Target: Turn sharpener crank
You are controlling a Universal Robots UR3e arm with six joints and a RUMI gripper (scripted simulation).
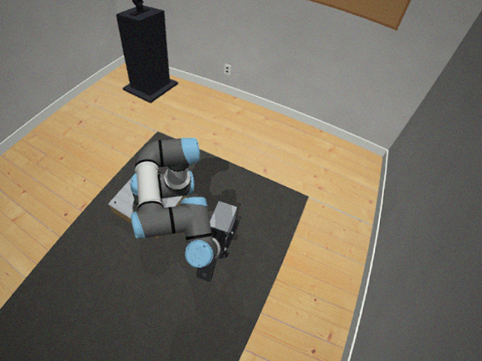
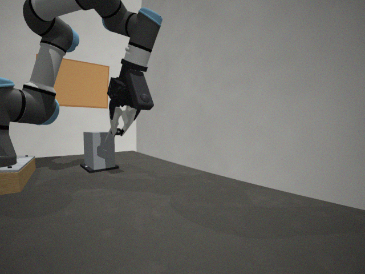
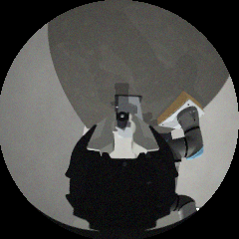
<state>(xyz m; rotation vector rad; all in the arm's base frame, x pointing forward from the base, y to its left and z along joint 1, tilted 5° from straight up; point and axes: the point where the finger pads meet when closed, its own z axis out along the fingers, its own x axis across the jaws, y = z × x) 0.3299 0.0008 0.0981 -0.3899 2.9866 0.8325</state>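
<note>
Sharpener point(image 2: 94, 153) is standing upright on a thin black base plate point(image 2: 87, 169) on the dark mat point(image 2: 182, 224), near the arm's wooden base block point(image 2: 14, 180). Its gray box body is having its long axis vertical. No brand, label or writing is showing on it. The crank point(image 2: 109, 138) is lying on the side that is facing the exterior camera, and it is slanting up to the right, with its small black knob point(image 2: 118, 131) at the upper end. The gripper point(image 2: 118, 132) is reaching down from above and is pinching this knob between its pale fingers point(image 2: 128, 119).
</note>
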